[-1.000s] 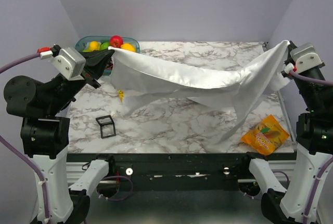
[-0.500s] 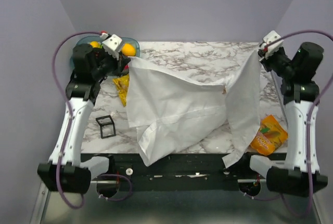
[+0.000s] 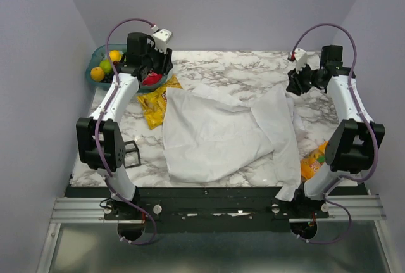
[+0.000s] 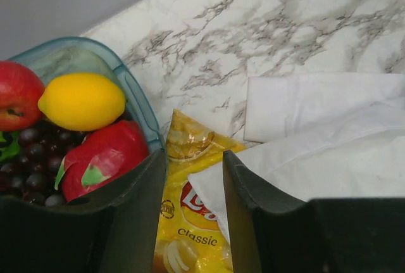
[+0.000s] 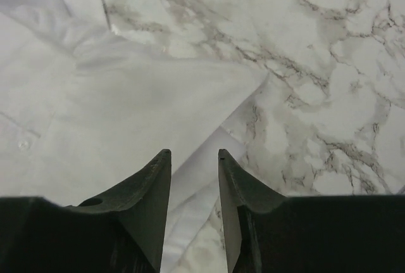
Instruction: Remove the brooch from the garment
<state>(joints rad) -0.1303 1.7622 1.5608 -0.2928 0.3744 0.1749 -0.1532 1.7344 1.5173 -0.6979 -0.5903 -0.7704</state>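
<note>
A: Readable anywhere?
B: "classic", on yellow chip bag (image 3: 152, 105), touching garment (image 3: 221, 133) edge.
A: Garment's place?
B: Spread on marble table (image 3: 234, 67); brooch not made out.
A: And left gripper (image 4: 193, 171), right gripper (image 5: 194, 159)?
B: Parted slightly, pinching nothing.

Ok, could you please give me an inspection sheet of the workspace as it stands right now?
Surface: marble table, no spills seen.
Job's things: garment lies spread out, with part of it over the near edge; brooch not seen in any view.
Clutter: fruit bowl back left; yellow chip bag partly under the garment; orange snack packet partly covered by it; small black frame near left.
Grippers: left gripper jaws open, empty, over the chip bag; right gripper jaws open, empty, over the garment's edge.
Cables: a purple cable loops above each arm, off the table.
Surroundings: lilac walls; nothing else seen.
</note>
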